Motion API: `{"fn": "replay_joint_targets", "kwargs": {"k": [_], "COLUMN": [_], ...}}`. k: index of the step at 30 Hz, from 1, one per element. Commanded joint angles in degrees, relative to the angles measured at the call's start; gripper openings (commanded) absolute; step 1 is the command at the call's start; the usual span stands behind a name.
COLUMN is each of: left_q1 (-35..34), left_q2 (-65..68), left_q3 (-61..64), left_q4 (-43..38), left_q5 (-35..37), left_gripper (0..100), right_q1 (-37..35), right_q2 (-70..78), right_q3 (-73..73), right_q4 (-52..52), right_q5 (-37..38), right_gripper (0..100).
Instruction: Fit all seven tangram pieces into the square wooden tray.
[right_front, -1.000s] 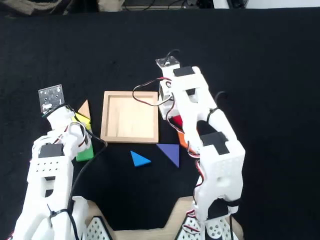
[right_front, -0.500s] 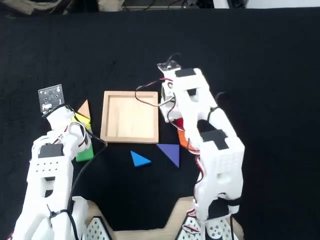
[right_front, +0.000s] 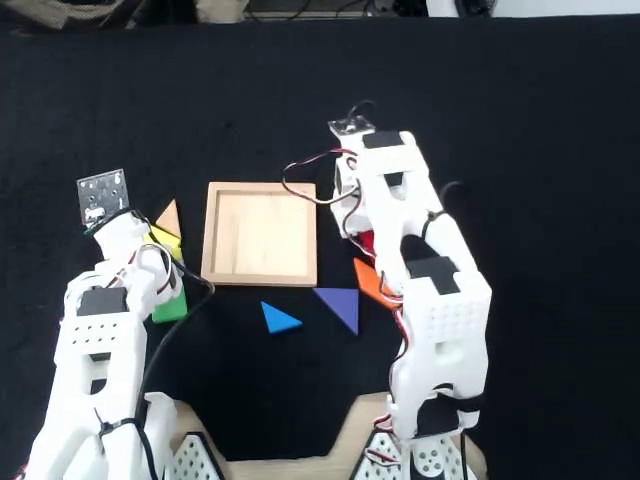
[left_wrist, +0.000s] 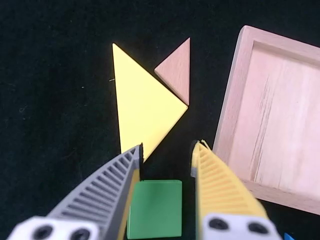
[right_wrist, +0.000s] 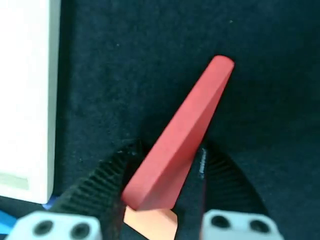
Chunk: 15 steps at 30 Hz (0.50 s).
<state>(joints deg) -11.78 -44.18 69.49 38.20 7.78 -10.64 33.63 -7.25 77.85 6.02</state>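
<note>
The square wooden tray (right_front: 209, 236) lies empty at the table's middle. On edge and tilted, a red piece (right_wrist: 186, 131) sits between the fingers of my right gripper (right_wrist: 162, 167), just right of the tray (right_wrist: 25, 100). An orange piece (right_front: 369, 279) lies under that arm. My left gripper (left_wrist: 167, 156) is open over a green square (left_wrist: 155, 209), left of the tray (left_wrist: 235, 95). Beyond it lie a yellow triangle (left_wrist: 142, 110) and a small tan triangle (left_wrist: 177, 75), touching each other. A blue triangle (right_front: 280, 318) and a purple triangle (right_front: 341, 304) rest in front of the tray.
Black cloth covers the table (right_front: 520, 120), with wide bare room at the back and right. Both arm bases stand on a wooden board (right_front: 300, 465) at the front edge. Loose servo cables (right_front: 300, 170) hang over the tray's back right corner.
The right gripper has narrowed and is closing on the red piece. More of the orange piece shows now. The left arm has not moved.
</note>
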Motion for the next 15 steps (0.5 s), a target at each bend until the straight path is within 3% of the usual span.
{"fn": "replay_joint_targets", "kwargs": {"k": [1,6,15], "left_q1": [-0.04,0.04,3.82], "left_q2": [-0.44,-0.44,-1.05], "left_q3": [-0.31,-0.31,1.71], "left_q4": [-0.97,-0.97,-3.08], "left_q5": [0.09,0.09,-0.09], "left_gripper": [17,17,17], "right_q1": [0.35,1.76,6.95], "right_q2": [0.13,-2.24,-6.2], "right_q3": [-0.13,-0.57,-0.48], "right_q4": [-0.62,-0.7,0.35], "right_q5": [0.44,0.44,2.29], "right_gripper": [11.3,3.9,3.9]}}
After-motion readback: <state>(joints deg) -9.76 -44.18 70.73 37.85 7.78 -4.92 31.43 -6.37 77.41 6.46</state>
